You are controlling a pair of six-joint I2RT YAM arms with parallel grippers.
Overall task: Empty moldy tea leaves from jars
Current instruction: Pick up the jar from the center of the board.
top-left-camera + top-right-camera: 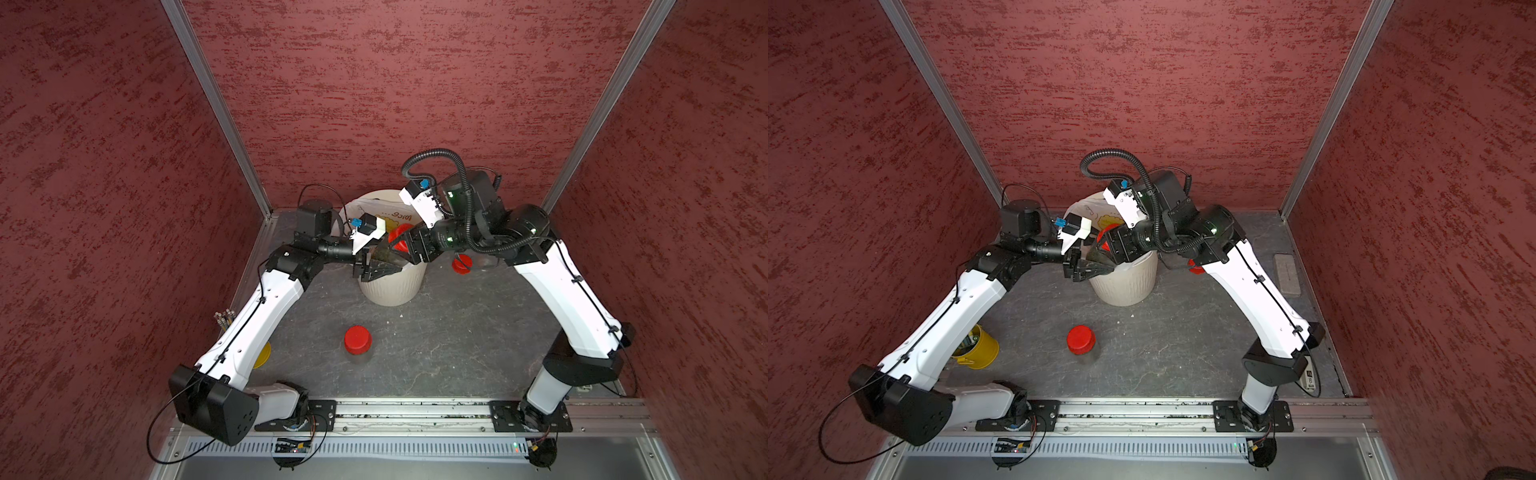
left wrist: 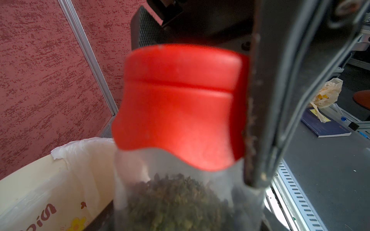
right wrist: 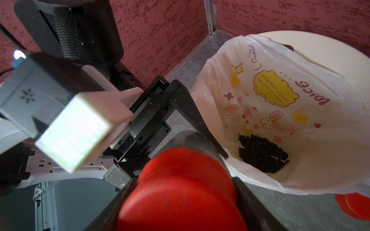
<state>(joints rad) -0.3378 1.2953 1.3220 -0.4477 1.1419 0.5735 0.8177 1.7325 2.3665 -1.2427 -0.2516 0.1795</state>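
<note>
**Operator:** What has my left claw got?

**Spotter:** Your left claw (image 1: 384,264) is clamped on the clear body of one jar (image 1: 390,257), which it holds tipped toward its side. In your left wrist view, brownish-green tea leaves (image 2: 176,202) are packed inside it.

**Operator:** And the right?

**Spotter:** Your right claw (image 3: 184,177) faces the left one. Its two fingers press on either side of that jar's red lid (image 3: 180,192). The lid is on the jar's mouth, and the jar spans the gap between your two claws.

**Operator:** What's under them?

**Spotter:** Below both claws is the cream ribbed bin (image 1: 392,291), lined with a white printed bag (image 3: 260,90). A dark heap of loose leaves (image 3: 262,154) lies low in the bag, beyond your right claw's fingertips.

**Operator:** The other jars?

**Spotter:** A second jar (image 1: 358,343) stands upright on the table (image 1: 457,340) with its lid on. It is well apart from both claws, on the side toward your arm bases. A third red lid (image 1: 461,264) shows just beside the bin, behind your right claw and under its wrist. I cannot tell whether its jar stands or lies.

**Operator:** Anything else near?

**Spotter:** A yellow cup (image 1: 980,351) sits beside your left forearm, well apart from either claw.
</note>
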